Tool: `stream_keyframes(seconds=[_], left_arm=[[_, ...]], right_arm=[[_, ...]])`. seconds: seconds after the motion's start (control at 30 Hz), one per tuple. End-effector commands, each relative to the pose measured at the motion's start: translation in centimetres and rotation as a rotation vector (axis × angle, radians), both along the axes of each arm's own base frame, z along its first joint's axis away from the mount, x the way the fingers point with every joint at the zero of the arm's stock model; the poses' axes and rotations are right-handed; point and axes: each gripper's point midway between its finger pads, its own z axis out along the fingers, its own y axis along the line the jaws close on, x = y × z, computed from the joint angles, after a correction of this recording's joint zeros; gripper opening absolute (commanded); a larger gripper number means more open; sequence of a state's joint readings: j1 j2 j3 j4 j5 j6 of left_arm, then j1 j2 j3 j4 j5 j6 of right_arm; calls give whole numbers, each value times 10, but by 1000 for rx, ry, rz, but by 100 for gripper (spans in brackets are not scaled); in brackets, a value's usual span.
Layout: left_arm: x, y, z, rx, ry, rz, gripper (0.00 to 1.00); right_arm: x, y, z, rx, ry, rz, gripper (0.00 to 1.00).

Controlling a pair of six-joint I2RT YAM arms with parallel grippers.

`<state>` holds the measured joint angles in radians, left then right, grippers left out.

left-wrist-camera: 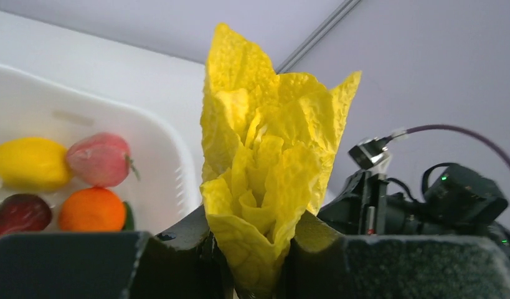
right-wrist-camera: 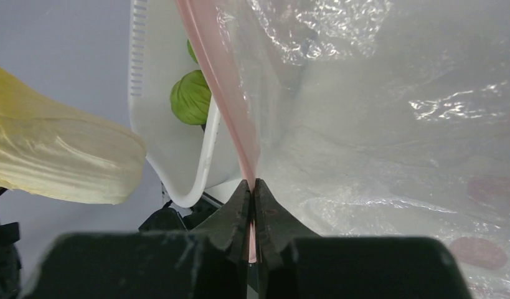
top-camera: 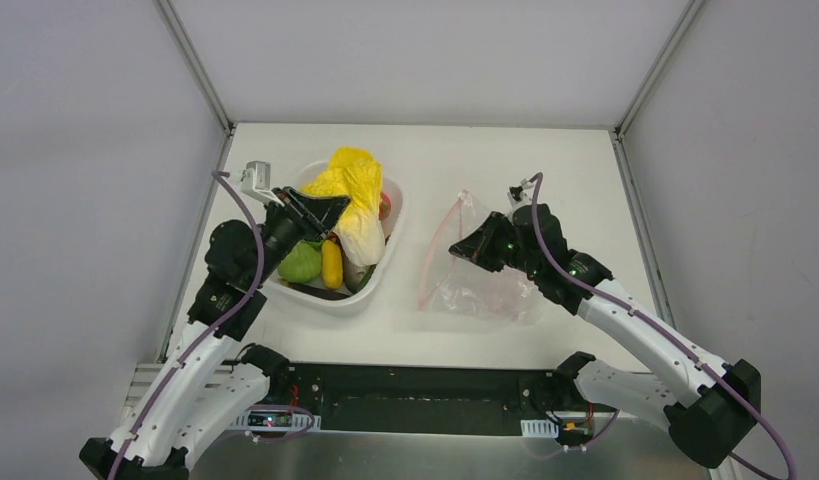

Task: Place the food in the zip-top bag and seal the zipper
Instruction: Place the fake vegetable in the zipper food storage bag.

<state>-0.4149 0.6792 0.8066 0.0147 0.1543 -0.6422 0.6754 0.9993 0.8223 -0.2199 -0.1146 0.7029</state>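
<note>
A leafy yellow toy cabbage (left-wrist-camera: pixel 271 156) from the food is lifted above the white tub (top-camera: pixel 390 255), and my left gripper (left-wrist-camera: pixel 258 249) is shut on its yellow leaves. From above, that left gripper (top-camera: pixel 325 212) hangs over the tub's left side with the cabbage (top-camera: pixel 357 195) reaching right. The zip-top bag (top-camera: pixel 480 290) lies crinkled to the right of the tub. My right gripper (top-camera: pixel 467 247) is shut on its pink zipper (right-wrist-camera: pixel 221 75), raising that edge; the right gripper (right-wrist-camera: pixel 252 190) pinches the strip tight. More food stays in the tub: lemon (left-wrist-camera: pixel 28 163), pink-red piece (left-wrist-camera: pixel 99 159), orange (left-wrist-camera: pixel 90 208).
The tub (right-wrist-camera: pixel 159 124) stands close to the bag's left, a green piece (right-wrist-camera: pixel 191 96) showing over its rim. Grey walls with metal posts close in the table (top-camera: pixel 545 160) on the left, back and right. Both arm bases sit at the near edge.
</note>
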Motion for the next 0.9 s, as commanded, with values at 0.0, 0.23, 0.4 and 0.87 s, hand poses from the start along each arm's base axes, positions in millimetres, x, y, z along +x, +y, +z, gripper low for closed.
stream_keyframes(seconds=[0.0,0.23,0.4,0.87], left_arm=[[-10,-10,59,-325,-184,-58,0],[-14,-27,66,-437,-244,-74,0],[-15,-45,64,-479,-245,-80,0],[-6,-57,42,-555,-207,-73,0]], right_arm=[[-1,14,28,148,-3,9,6],[-6,24,38,279,40,11,6],[-6,26,47,356,52,-4,5],[-8,33,61,462,79,6,4]])
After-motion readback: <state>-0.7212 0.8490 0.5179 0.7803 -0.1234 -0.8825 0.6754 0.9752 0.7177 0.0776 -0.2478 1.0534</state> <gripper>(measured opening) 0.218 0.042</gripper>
